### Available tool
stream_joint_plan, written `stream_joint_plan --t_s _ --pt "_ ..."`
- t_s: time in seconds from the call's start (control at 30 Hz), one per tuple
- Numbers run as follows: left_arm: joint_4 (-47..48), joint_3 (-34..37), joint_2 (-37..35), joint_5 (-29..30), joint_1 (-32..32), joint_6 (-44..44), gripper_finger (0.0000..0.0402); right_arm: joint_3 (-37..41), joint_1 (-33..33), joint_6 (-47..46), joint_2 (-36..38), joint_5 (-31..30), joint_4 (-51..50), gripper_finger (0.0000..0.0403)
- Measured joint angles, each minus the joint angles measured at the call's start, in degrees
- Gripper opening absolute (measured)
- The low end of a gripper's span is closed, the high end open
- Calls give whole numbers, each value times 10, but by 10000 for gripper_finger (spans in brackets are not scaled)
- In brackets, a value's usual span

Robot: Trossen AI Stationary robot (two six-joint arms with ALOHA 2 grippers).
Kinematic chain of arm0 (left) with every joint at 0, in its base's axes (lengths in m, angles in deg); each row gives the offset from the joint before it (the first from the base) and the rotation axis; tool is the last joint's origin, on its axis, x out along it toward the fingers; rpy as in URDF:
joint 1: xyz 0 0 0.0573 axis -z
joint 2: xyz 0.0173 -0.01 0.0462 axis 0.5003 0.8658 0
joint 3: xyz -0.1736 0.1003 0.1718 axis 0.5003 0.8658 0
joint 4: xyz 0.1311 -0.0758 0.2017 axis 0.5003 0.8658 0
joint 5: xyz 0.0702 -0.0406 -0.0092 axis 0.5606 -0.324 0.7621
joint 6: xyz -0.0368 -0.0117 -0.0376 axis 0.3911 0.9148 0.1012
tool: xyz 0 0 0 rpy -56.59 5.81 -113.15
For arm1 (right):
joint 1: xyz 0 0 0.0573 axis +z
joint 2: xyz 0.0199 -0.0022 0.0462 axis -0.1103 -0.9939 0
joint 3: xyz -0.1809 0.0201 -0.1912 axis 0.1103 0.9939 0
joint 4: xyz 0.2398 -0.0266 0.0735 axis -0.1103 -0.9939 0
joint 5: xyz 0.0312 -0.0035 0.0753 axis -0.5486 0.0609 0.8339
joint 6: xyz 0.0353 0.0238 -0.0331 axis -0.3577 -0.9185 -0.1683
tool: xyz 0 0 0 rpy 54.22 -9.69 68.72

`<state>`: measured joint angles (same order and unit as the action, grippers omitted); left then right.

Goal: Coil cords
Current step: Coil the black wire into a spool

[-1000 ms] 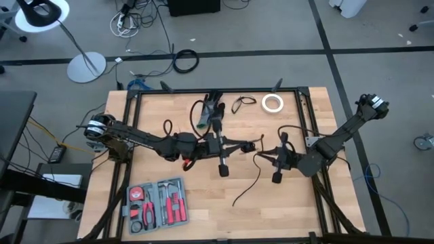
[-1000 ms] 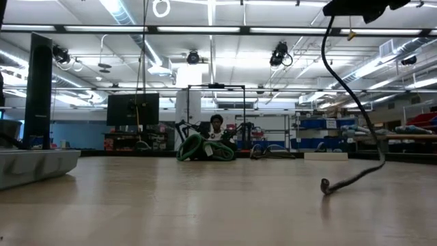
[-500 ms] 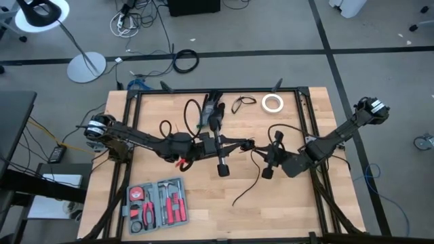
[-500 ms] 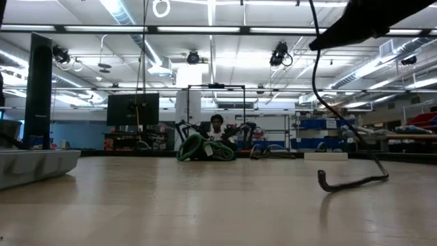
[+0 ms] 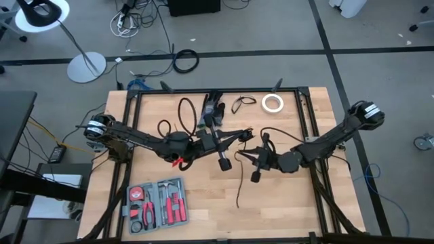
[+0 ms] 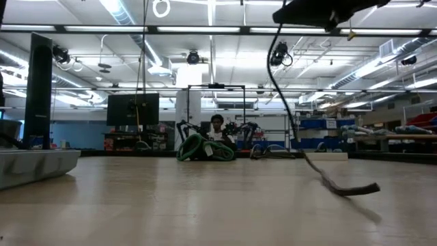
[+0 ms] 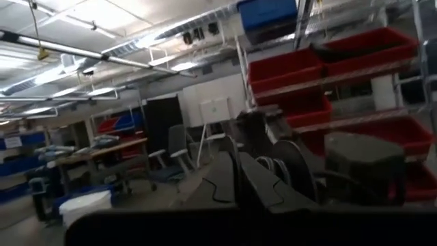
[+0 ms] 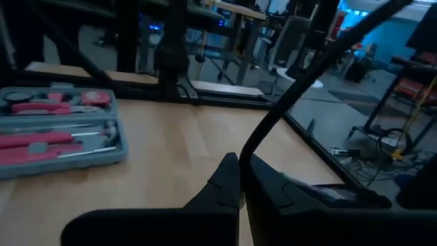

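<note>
A thin black cord hangs from my right gripper over the middle of the wooden table. Its tail lies on the tabletop. The right gripper is shut on it and shows at the top of the low view. My left gripper is shut, tipped upward, just on the far side of the right one. From the right fingers the cord climbs toward it. A small loose loop of cord lies on the table at the far edge. My left gripper seems to hold the cord's upper end, since the cord runs straight up to it from the right gripper. The place of contact is too small to make out in any view. My right gripper pinches the cord between its two fingers at their free ends, coming nearly level from the table's right side. One stretch rises straight toward the left gripper. The other hangs slack below the fingers, its end resting on the table.
A white tape roll lies at the far right, and a dark object with a green part at the far middle. A grey tool case with red-handled tools lies open near the front left. Black frame rails edge the table.
My right gripper has moved toward the table's left edge and slightly down, still shut on the cord. The hanging stretch has swung with it, and the tail's end has shifted rightward along the table. My left gripper has tipped upward a little, nearly in place.
</note>
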<state>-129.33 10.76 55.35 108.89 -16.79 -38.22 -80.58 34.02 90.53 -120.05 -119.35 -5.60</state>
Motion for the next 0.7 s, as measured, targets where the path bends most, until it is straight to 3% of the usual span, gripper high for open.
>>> stream_joint_plan --t_s 0.27,0.4,0.7 --pt "79 0 0 67 -6 0 0 -60 -25 -4 -40 72 -39 3" --pt "112 0 1 119 -10 0 0 -110 -23 3 -64 75 -94 3" --pt "133 0 1 160 -12 -36 0 -143 -7 28 -84 75 -122 3"
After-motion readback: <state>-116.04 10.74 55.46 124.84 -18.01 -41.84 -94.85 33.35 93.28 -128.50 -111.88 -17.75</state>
